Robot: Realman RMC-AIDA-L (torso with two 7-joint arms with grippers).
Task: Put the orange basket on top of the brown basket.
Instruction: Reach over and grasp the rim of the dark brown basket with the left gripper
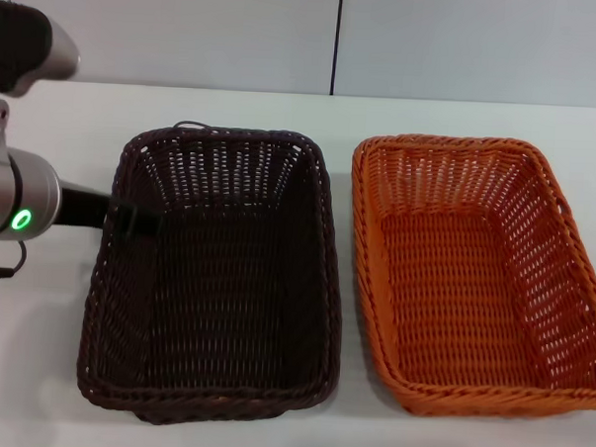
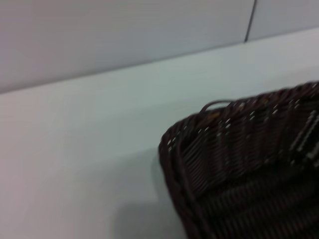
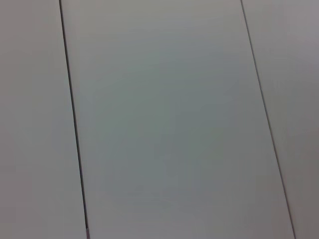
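Note:
The brown basket (image 1: 211, 279) sits on the white table (image 1: 35, 351), left of centre. The orange basket (image 1: 479, 276) sits beside it on the right, a narrow gap between them; both are upright and empty. My left gripper (image 1: 130, 219) reaches in from the left and is at the brown basket's left rim, part of it over the rim's inner side. The left wrist view shows a corner of the brown basket (image 2: 244, 164) on the table. My right gripper shows in no view; the right wrist view shows only wall panels.
A pale panelled wall (image 1: 336, 37) runs behind the table. A loose strand sticks up from the brown basket's far rim (image 1: 191, 126). The orange basket reaches the right edge of the head view.

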